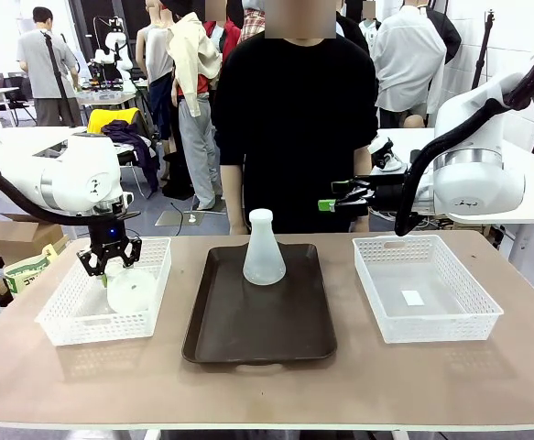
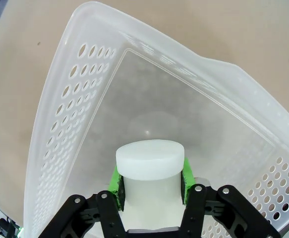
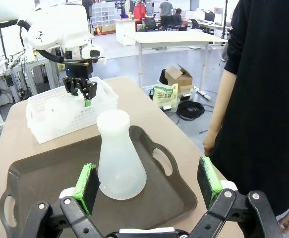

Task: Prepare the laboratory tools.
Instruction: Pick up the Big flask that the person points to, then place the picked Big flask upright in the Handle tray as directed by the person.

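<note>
Pads of the left gripper clamp the neck of one flask, low inside the left basket; whether its base rests on the basket floor is hard to tell. That smooth neck could slide through the pads, or the wide base could catch the basket wall and tilt. The right gripper hangs with jaws spread, holding nothing. The second flask stands upright on the brown tray at mid-table; a flask set down too close could topple it.
</note>
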Action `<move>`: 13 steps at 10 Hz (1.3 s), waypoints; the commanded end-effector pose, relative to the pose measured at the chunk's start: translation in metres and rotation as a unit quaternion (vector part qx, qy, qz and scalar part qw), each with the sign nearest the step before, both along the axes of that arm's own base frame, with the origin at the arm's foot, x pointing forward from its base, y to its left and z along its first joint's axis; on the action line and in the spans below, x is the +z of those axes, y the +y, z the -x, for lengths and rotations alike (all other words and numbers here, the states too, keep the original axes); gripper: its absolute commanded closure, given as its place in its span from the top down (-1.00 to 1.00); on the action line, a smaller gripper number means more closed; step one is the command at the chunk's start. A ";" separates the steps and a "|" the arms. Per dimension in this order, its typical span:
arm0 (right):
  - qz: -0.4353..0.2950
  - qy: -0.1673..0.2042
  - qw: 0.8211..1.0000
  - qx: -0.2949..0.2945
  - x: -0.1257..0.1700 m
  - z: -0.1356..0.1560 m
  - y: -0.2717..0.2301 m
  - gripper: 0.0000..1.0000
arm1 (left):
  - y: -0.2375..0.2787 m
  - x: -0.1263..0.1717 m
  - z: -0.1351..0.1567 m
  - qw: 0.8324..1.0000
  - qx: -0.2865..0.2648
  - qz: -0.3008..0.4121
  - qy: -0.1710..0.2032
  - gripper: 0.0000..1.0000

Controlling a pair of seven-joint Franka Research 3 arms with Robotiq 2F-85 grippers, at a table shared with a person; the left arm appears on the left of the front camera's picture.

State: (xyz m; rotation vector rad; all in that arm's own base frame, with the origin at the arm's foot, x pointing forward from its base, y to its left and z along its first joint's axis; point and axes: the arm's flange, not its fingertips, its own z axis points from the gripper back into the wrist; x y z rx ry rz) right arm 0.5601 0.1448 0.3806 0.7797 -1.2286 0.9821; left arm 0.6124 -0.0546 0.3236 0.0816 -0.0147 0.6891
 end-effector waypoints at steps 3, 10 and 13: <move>0.002 0.006 1.000 0.000 0.000 0.001 0.000 1.00 | -0.001 0.000 0.001 1.000 -0.001 0.000 -0.003 -1.00; 0.002 0.006 1.000 0.000 0.000 0.001 0.000 1.00 | -0.001 0.000 0.001 1.000 -0.001 0.000 -0.003 -1.00; 0.002 0.006 1.000 0.000 0.000 0.001 0.000 1.00 | -0.001 0.000 0.001 1.000 -0.001 0.000 -0.003 -1.00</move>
